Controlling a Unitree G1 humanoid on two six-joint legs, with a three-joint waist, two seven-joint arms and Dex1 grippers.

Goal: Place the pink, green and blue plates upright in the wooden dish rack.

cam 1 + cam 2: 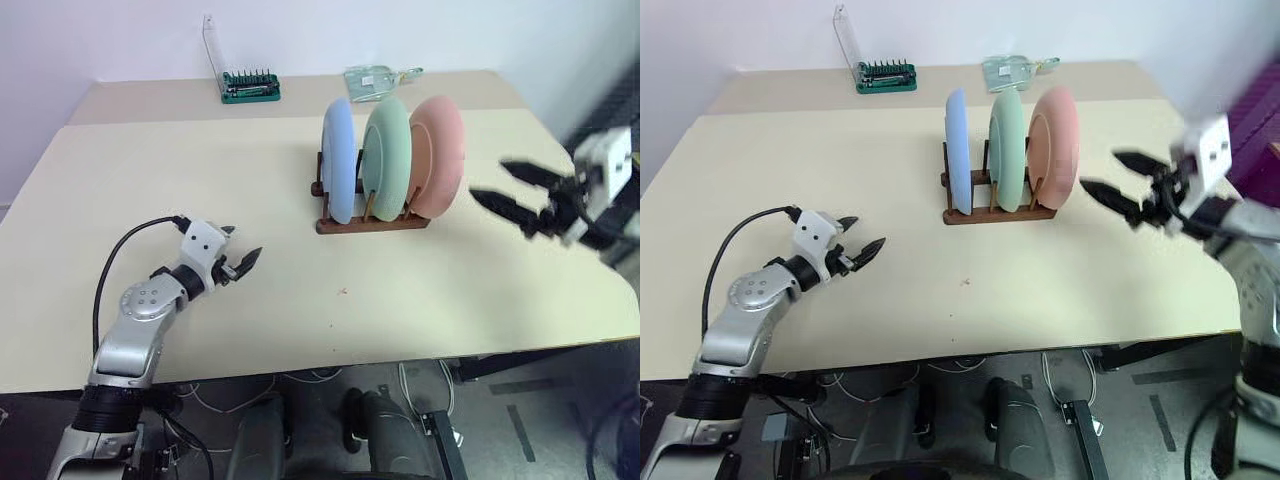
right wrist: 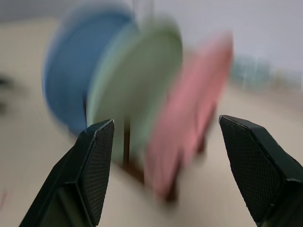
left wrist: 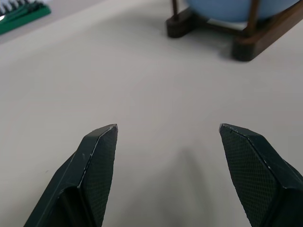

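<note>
All three plates stand upright in the wooden dish rack (image 1: 368, 222) near the middle of the beige table (image 1: 200, 300): blue plate (image 1: 338, 160) on the robot's left end, green plate (image 1: 387, 156) in the middle, pink plate (image 1: 437, 155) on the right end, each leaning slightly between pegs, close together but in separate slots. Right gripper (image 1: 507, 189) hangs in the air just to the right of the pink plate, apart from it, fingers spread wide and holding nothing; the right wrist view looks across at the racked plates with both finger pads clear of them. Left gripper (image 1: 243, 263) sits low over the bare table well to the left of the rack, fingers also parted and empty; left wrist view shows the rack's near rail and a bit of the blue plate ahead. A green bit holder (image 1: 250, 87) with a clear back and a clear packet (image 1: 372, 77) lie at the far edge, not involved. Judgement: placing looks done, step in hand is the release and clear-off after the last plate. Next move calls only for keeping the right arm clear of the pink plate's rim so it isn't knocked out of its slot, then parking both arms.
</note>
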